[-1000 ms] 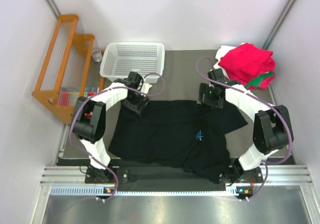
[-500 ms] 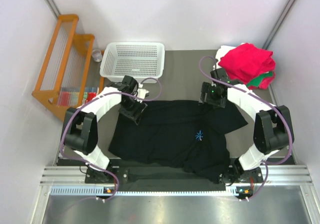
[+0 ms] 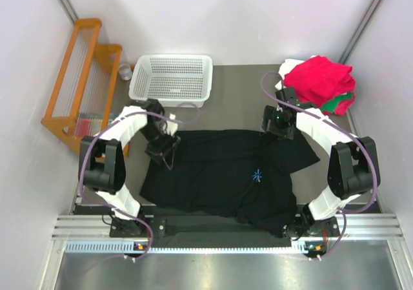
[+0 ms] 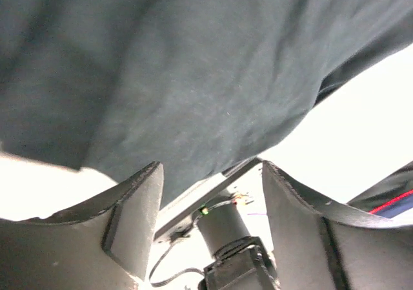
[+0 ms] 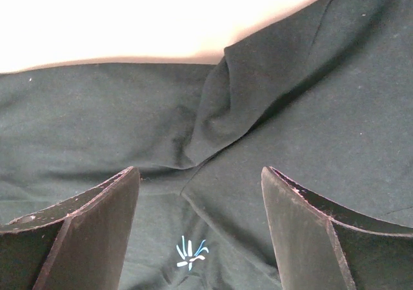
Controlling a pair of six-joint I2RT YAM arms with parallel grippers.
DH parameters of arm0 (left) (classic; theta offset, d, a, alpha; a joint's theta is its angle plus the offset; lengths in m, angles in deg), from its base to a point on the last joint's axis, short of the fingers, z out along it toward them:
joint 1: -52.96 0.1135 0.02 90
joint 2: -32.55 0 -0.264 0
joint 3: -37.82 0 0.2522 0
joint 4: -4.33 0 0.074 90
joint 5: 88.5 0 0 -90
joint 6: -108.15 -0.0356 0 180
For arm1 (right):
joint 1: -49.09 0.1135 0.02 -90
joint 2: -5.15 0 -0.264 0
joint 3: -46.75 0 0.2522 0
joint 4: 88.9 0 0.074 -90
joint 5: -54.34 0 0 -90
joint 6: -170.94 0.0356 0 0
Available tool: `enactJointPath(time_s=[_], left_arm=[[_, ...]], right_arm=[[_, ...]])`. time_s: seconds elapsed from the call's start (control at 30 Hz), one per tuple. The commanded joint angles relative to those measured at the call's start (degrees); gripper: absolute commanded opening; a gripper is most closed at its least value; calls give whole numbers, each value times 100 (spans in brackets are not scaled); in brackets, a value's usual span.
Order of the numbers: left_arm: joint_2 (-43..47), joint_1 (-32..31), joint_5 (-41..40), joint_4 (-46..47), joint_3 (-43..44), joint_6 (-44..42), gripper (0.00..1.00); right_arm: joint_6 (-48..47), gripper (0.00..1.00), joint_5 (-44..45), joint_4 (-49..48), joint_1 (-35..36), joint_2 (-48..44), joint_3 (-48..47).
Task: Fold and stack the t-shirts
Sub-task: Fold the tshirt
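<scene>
Beneath both open jaws — the black t-shirt [image 3: 219,168]

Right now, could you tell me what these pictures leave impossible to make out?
Top view: the red t-shirt covers the stack; only edges of the green t-shirt and white t-shirt show.
Top view: the left wrist and right wrist hide their jaws; contact with the black t-shirt is unclear.
Left wrist view: glare washes out the table top beyond the cloth.
Top view: items by the orange rack are too small.
</scene>
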Motion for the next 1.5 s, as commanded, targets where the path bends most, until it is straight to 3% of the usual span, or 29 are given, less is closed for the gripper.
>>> enactJointPath(time_s=[0.0,0.13,0.23,0.53,0.63,0.93,1.17,1.47], left_arm=[[-354,805,464,299,1098,447,64],[-390,755,147,1073,2100,1219,64],[-565,754,-72,1539,2339,1642,64],[-1189,842,-811,2198,1383,1451,61],[-1242,939,-855,2383,1242,1477,56],[-1462,1159,-952,2577,1338,1477,54],[-1287,1150,-952,3252,917,1617,47],[-795,1150,-908,4351,-41,1714,46]], right_arm=[[-39,76,-54,23,-79,-238,-229],[5,76,-81,-12,-79,-212,-229],[22,75,-107,-30,-79,-185,-221],[-13,75,-55,14,-88,-291,-255],[-22,75,-54,40,-88,-247,-299],[-31,76,-98,-47,-79,-212,-194],[-39,76,-125,-100,-88,-229,-141],[-30,76,-230,-135,-70,-264,-142]])
